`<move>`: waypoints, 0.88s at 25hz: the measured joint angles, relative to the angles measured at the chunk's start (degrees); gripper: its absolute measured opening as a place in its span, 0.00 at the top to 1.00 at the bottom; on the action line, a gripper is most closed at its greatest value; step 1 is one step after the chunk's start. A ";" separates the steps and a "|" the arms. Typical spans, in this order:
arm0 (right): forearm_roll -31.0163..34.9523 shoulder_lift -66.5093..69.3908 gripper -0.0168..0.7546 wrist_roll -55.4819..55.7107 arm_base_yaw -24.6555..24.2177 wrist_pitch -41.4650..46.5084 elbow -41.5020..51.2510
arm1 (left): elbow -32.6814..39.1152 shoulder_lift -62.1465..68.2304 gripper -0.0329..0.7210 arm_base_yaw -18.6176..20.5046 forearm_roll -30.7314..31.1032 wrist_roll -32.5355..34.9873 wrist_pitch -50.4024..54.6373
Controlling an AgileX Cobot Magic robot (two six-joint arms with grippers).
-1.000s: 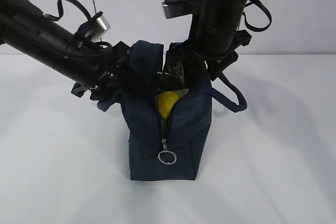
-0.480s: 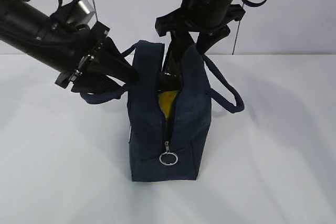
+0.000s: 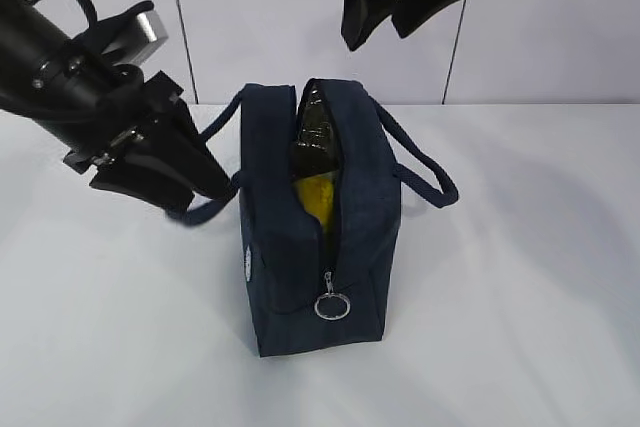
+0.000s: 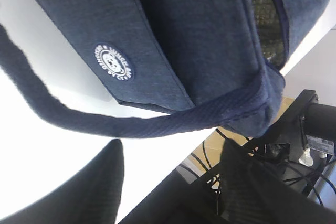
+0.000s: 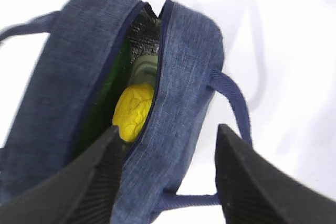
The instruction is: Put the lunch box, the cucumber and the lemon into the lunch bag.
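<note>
Lunch bag (image 3: 300, 237) upright, long axis toward camera

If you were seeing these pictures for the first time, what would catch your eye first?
The dark navy lunch bag stands mid-table, its top gaping, the bright yellow lemon showing inside. The right tool hangs open above it, and the left tool is open beside its left handle.

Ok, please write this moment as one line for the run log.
lunch bag: upright, top open | lemon: inside | cucumber: inside | left gripper: open, beside bag | right gripper: open, above bag
</note>
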 joint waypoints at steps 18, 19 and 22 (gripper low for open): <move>3.56 -12.44 0.46 -4.23 0.00 0.45 0.86 | 0.00 -3.34 0.45 0.82 5.25 -3.30 0.98; 4.16 -13.54 0.47 -4.36 0.00 0.45 1.80 | 0.00 -3.99 0.47 0.82 6.98 -4.09 1.09; 5.47 -17.51 0.53 -5.19 0.00 0.30 6.12 | 0.00 -6.33 0.51 0.48 14.28 -7.90 1.21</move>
